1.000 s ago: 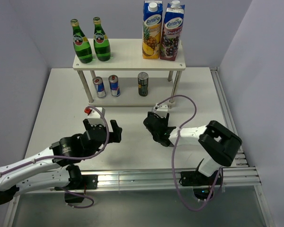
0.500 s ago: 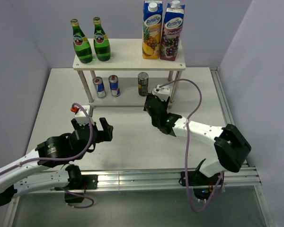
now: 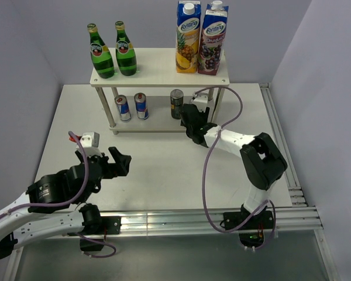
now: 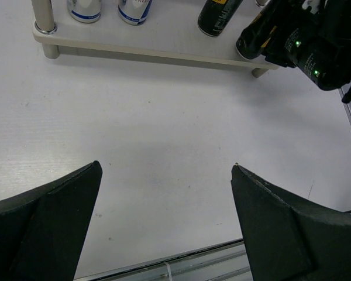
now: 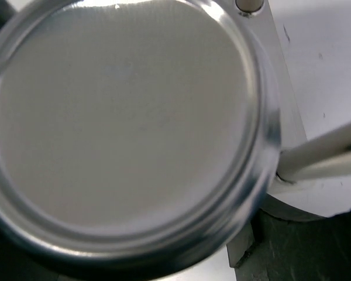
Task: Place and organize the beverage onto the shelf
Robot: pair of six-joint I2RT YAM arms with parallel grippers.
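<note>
The shelf (image 3: pixel 158 69) stands at the back. Two green bottles (image 3: pixel 101 52) (image 3: pixel 126 50) stand on its top board at the left. Two blue-silver cans (image 3: pixel 123 108) (image 3: pixel 141 105) and one dark slim can (image 3: pixel 176 103) stand on its lower board (image 3: pixel 146 124). My right gripper (image 3: pixel 193 122) is shut on the second dark slim can (image 4: pixel 253 40) and holds it tilted at the lower board's right end. That can's silver bottom (image 5: pixel 123 117) fills the right wrist view. My left gripper (image 3: pixel 120 160) is open and empty over the table, well in front of the shelf.
Two juice cartons (image 3: pixel 188 37) (image 3: pixel 213 40) stand on the right of the top board. The shelf's front right leg (image 3: pixel 217 105) is close beside my right gripper. Its front left leg (image 3: pixel 105 108) is beside the blue-silver cans. A metal rail (image 3: pixel 193 218) runs along the near table edge.
My right gripper has carried the dark can from mid-table up to the right end of the lower board. My left arm has drawn back to the left, still open.
</note>
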